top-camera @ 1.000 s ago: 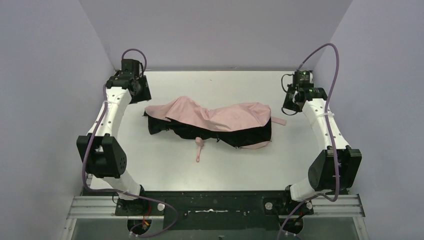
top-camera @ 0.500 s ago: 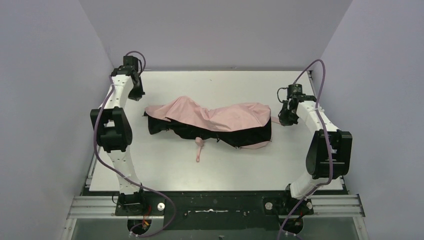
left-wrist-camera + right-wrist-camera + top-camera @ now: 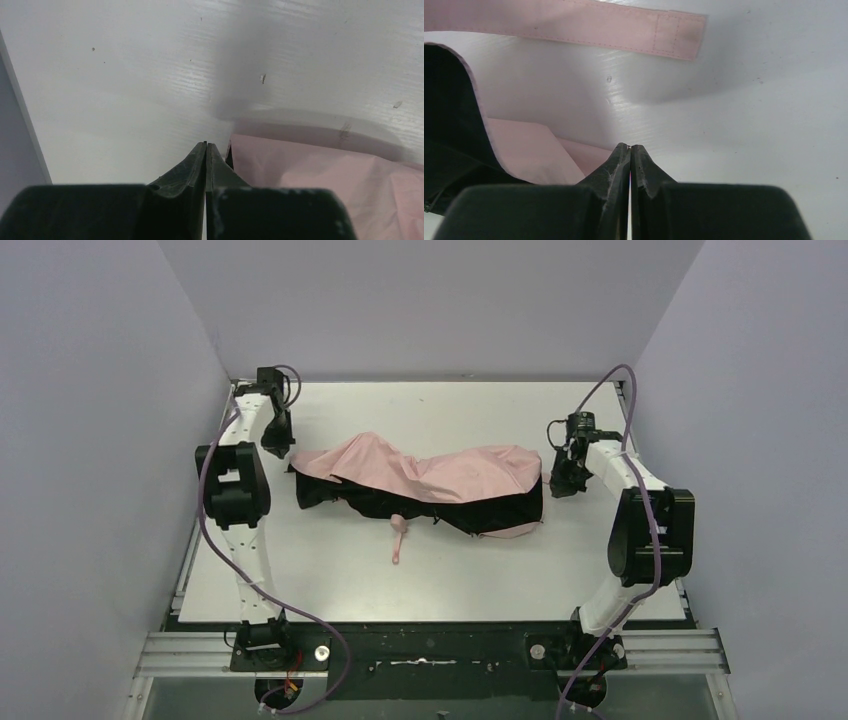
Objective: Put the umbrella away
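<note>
The umbrella [image 3: 420, 478] lies across the middle of the worktop [image 3: 480, 575], its pink fabric crumpled over black. Its wrist loop [image 3: 398, 540] trails toward the near edge and its strap [image 3: 574, 27] lies flat at the right end. The left claw [image 3: 206, 146] is closed just beside the umbrella's left end, gripping nothing. The right claw [image 3: 630, 147] is closed beside the right end, likewise empty.
</note>
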`<act>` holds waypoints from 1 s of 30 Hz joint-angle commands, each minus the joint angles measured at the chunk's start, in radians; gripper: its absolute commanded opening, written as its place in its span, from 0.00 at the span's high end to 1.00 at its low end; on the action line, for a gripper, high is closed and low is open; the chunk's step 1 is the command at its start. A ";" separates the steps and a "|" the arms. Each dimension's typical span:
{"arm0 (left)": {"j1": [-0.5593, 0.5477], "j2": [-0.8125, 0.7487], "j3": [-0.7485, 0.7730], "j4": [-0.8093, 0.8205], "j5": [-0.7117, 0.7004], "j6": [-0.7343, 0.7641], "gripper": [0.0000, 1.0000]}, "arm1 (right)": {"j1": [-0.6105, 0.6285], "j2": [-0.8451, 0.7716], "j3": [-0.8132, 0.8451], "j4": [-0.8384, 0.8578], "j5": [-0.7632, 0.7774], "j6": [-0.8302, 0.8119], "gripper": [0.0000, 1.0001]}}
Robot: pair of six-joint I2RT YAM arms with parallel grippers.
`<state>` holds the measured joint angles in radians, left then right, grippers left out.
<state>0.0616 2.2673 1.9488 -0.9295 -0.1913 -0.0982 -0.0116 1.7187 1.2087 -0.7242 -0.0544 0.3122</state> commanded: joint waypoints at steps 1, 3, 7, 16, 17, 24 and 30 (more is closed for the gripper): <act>0.002 0.027 0.079 0.015 0.022 0.031 1.00 | 0.034 -0.002 0.002 -0.004 -0.012 -0.017 1.00; 0.003 0.049 0.098 0.015 0.032 0.035 1.00 | 0.046 -0.002 -0.002 -0.006 -0.012 -0.014 1.00; 0.001 0.088 0.115 0.007 0.048 0.037 1.00 | 0.064 -0.002 -0.011 -0.006 -0.012 -0.006 1.00; -0.007 0.110 0.077 0.020 0.073 0.038 1.00 | 0.089 0.019 -0.014 -0.017 -0.027 -0.016 1.00; -0.011 0.111 0.073 0.017 0.079 0.040 1.00 | 0.094 0.023 -0.015 -0.018 -0.028 -0.016 1.00; -0.053 0.084 -0.008 0.018 0.085 0.037 1.00 | 0.122 0.031 -0.051 -0.004 -0.035 -0.013 1.00; -0.103 0.039 -0.088 0.007 0.114 0.030 1.00 | 0.147 0.033 -0.088 0.033 -0.076 0.004 1.00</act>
<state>-0.0044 2.3238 1.9190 -0.9001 -0.1532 -0.0647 0.1169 1.7588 1.1320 -0.7284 -0.0982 0.3035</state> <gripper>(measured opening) 0.001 0.023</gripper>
